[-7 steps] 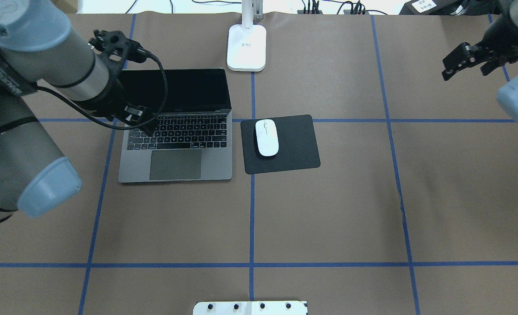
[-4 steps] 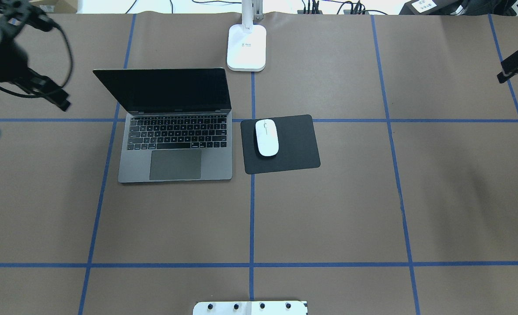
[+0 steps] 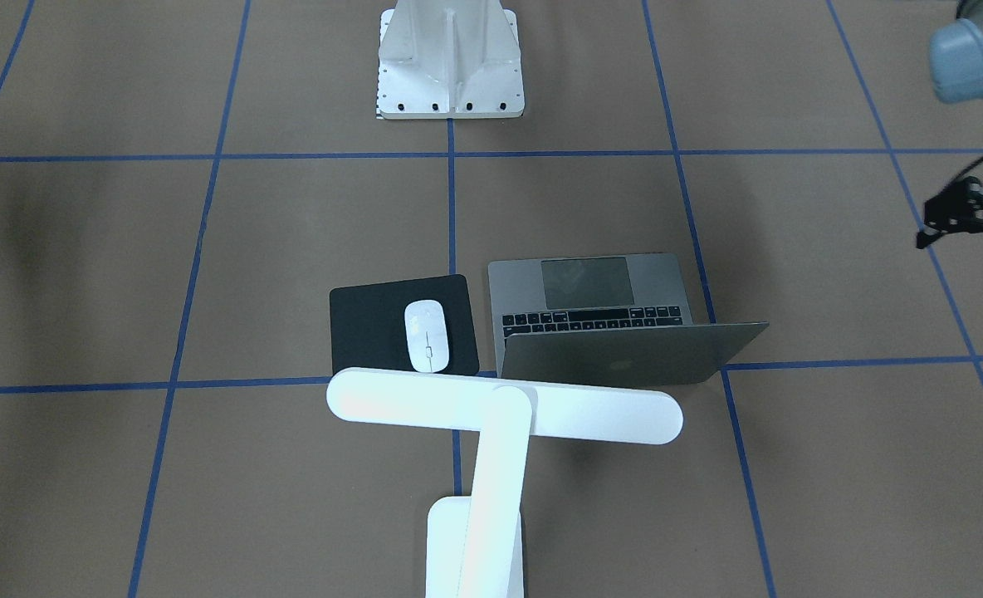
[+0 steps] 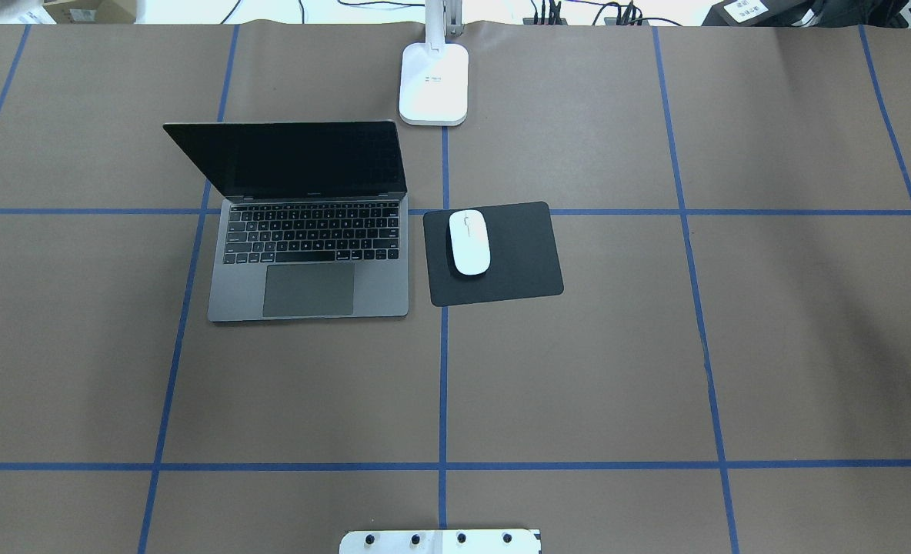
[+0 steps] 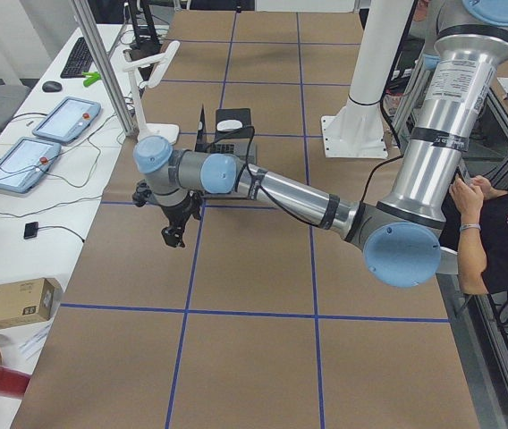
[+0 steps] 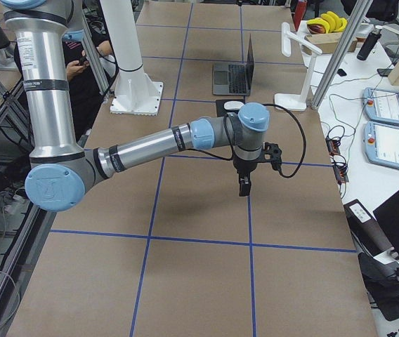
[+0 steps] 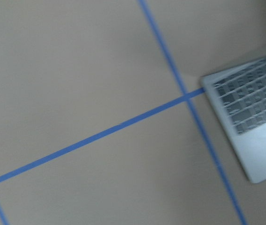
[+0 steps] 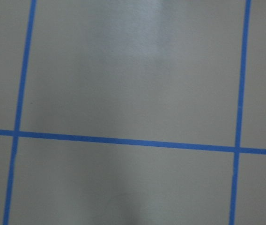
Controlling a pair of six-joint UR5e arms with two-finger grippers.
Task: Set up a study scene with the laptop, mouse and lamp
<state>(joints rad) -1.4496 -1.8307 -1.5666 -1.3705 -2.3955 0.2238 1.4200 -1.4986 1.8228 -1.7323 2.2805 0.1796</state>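
On the brown worktop (image 4: 578, 369) gridded with blue tape (image 4: 443, 385), the open laptop (image 4: 309, 261) stands left of centre, the mouse (image 4: 469, 242) on a black pad (image 4: 521, 258) just right of it, and the lamp (image 4: 433, 85) at the far edge, while the left tool (image 5: 175, 234) and right tool (image 6: 244, 184) hang aside holding nothing, the left one wide open, the right one's opening impossible to tell.

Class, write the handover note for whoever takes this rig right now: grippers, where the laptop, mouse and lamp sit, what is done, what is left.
Grippers: left gripper and right gripper are out at the table's ends, touching nothing; the left is open, whether the right is open or shut cannot be told.
Things: laptop open, screen dark; mouse on the black mouse pad beside it; lamp upright behind them.
Done: all three look placed.
Left: seemingly nothing; whether the lamp is lit cannot be told.
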